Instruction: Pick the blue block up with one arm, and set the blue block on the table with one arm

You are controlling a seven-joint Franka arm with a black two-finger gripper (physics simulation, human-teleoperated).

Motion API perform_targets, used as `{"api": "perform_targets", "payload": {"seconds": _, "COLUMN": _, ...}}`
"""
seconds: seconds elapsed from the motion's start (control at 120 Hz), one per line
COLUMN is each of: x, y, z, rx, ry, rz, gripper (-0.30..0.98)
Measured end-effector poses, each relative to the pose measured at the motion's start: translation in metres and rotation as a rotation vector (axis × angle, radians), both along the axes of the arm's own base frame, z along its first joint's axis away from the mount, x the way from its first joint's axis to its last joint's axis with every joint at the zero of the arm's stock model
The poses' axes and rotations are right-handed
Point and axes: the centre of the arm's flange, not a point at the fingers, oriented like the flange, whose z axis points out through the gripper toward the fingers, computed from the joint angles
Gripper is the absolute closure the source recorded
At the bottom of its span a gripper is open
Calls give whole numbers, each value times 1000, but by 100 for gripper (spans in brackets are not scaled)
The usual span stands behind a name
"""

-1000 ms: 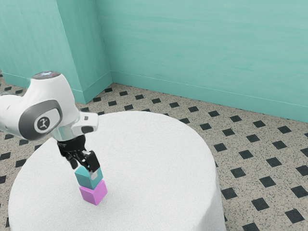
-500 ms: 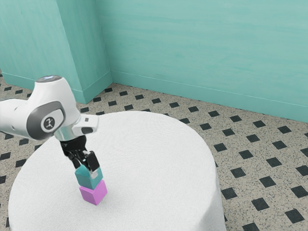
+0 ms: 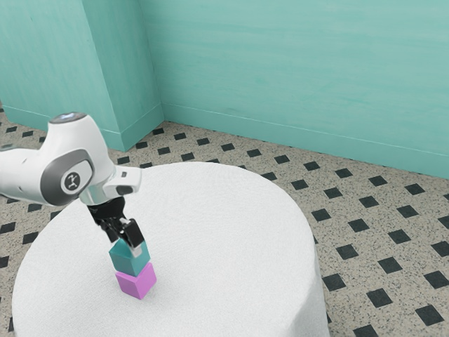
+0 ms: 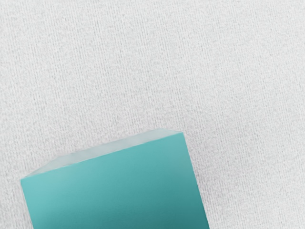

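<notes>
Gripper (image 3: 127,246) rose slightly (blue block (image 3: 129,261) atop pink one (image 3: 136,283)).

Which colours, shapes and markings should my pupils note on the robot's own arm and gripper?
The arm is glossy white with smooth, rounded casings, a broad grey band, and a round dark badge bearing a pale emblem. The gripper is black, narrow and angular, with a small pale patch near its tip. No loose cables are visible.

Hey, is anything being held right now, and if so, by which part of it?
Yes, the blue block: the pincer is shut on two opposite sides, near its top.
</notes>
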Motion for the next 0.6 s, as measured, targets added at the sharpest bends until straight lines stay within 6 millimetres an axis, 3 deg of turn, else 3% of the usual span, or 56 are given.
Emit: {"api": "perform_targets", "payload": {"seconds": 0.6, "x": 7, "y": 3, "z": -17, "rx": 3, "ry": -16, "rz": 51, "gripper": 0}}
